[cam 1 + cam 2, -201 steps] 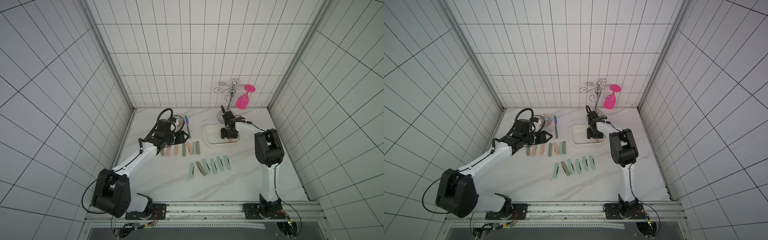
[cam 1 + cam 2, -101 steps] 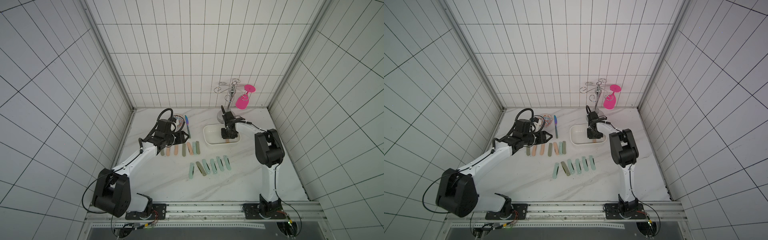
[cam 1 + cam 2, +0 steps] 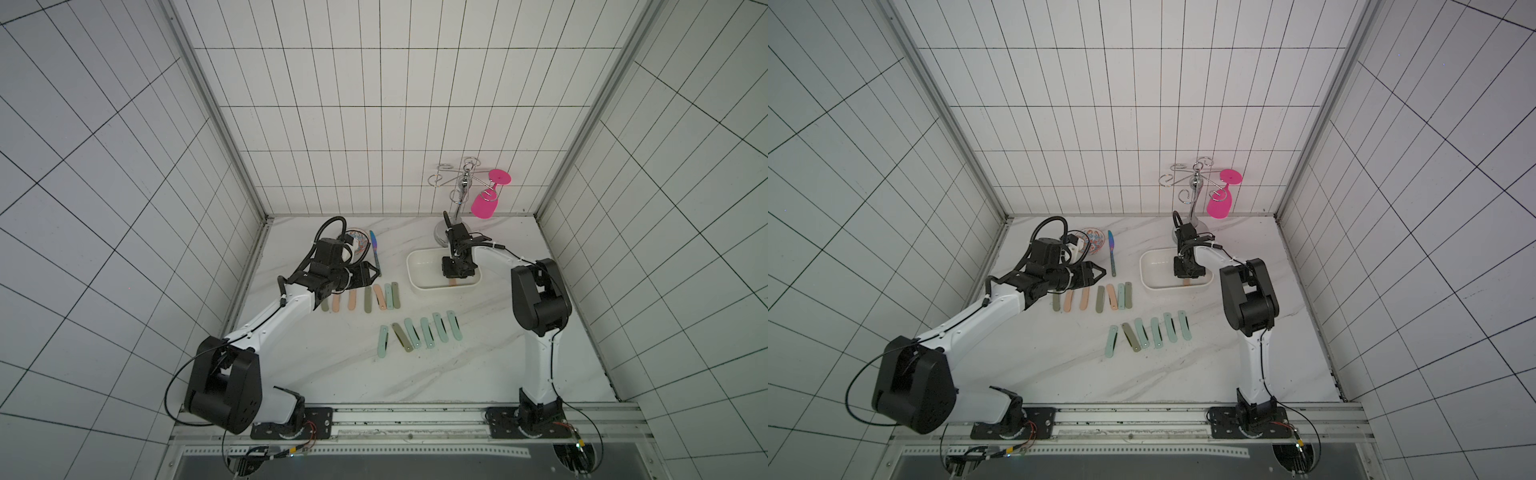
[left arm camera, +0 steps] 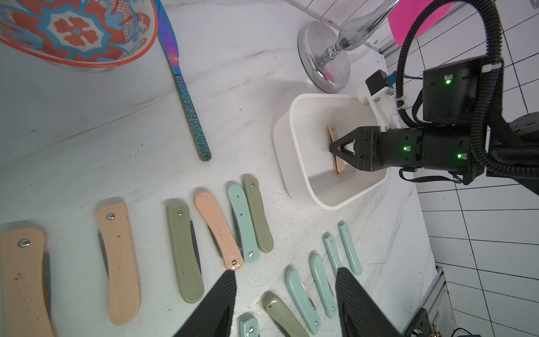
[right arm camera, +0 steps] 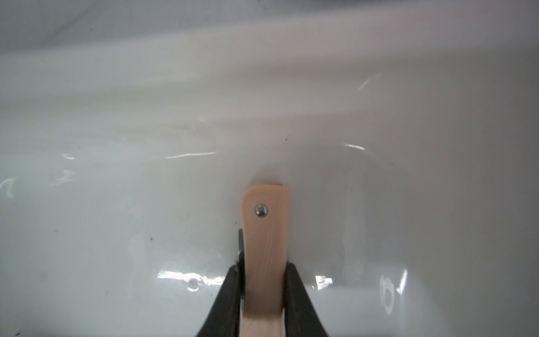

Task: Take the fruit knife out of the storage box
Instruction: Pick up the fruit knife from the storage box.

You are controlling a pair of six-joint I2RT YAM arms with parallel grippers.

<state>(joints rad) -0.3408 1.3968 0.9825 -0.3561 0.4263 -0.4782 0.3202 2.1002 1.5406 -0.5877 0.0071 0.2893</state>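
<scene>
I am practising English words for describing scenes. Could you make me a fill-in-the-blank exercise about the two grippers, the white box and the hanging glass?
1. The right gripper is shut on a ____-coloured fruit knife.
2. The storage box holds exactly ____ knife.
3. The left gripper is ____ and holds nothing.
4. The glass hanging on the chrome rack is ____.

Missing words: peach; one; open; pink.

Patterned bowl nr iridescent knife; pink glass hung on chrome rack.
</scene>
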